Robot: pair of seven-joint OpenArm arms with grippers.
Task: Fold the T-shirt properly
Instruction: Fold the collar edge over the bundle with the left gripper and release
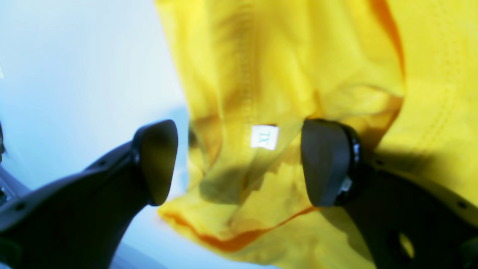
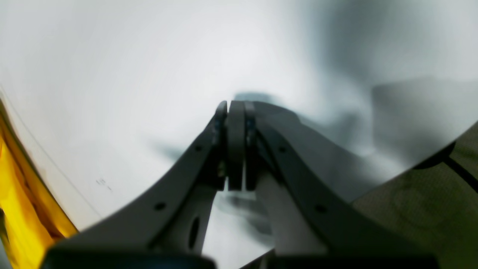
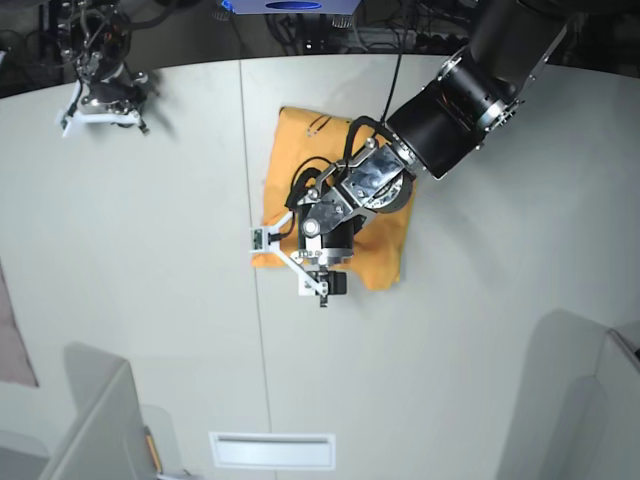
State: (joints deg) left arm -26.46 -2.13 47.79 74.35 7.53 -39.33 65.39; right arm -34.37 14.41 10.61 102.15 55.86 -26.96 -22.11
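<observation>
The T-shirt (image 3: 310, 140) lies folded into a compact orange-yellow bundle on the white table (image 3: 480, 300), just right of the centre seam. In the left wrist view its crumpled yellow cloth (image 1: 283, 67) fills the middle and right of the frame, with the small white neck tag (image 1: 264, 137) showing. My left gripper (image 1: 241, 162) hovers open over that tag, one dark finger on each side and nothing pinched. In the base view it (image 3: 290, 266) sits over the bundle's near-left corner. My right gripper (image 2: 235, 145) is shut and empty above bare table, with a strip of the T-shirt (image 2: 15, 209) at its left.
My right arm (image 3: 100, 90) rests at the far-left corner of the table. A pinkish-grey cloth (image 3: 10, 330) shows at the left edge. A white slot (image 3: 270, 450) lies near the front edge, with grey panels (image 3: 90, 430) at the front corners.
</observation>
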